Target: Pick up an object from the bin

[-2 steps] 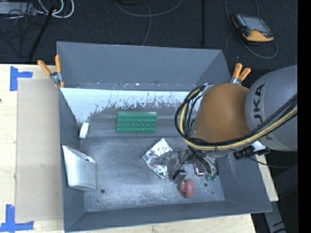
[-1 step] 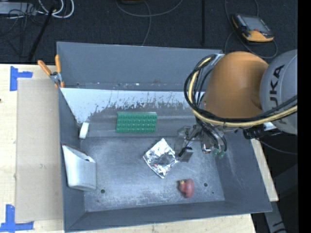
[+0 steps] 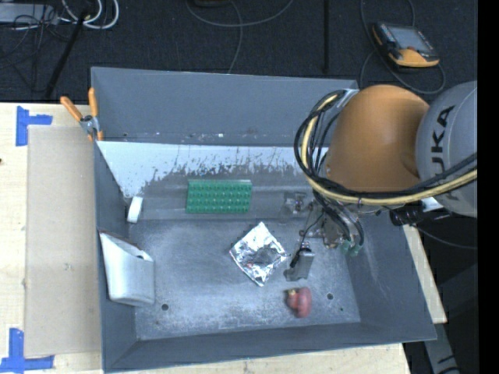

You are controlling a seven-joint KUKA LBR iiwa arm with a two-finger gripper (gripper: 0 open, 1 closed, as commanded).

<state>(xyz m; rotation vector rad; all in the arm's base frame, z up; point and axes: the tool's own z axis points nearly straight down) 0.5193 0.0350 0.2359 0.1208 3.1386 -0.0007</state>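
My gripper (image 3: pixel 299 264) hangs low over the right middle of the bin floor, beneath the arm's wrist. Just to its left lies a crumpled piece of silver foil (image 3: pixel 257 253), close beside it and possibly touching. A small pinkish-red lump (image 3: pixel 299 301) sits on the floor directly in front of the gripper, a short gap away. A green studded block (image 3: pixel 219 196) lies flat near the back wall, well to the left of the gripper.
A white curled sheet or cup (image 3: pixel 129 269) lies on its side against the left wall. A small white piece (image 3: pixel 134 209) rests in the back left corner. The arm's orange cover and cables hang over the bin's right side.
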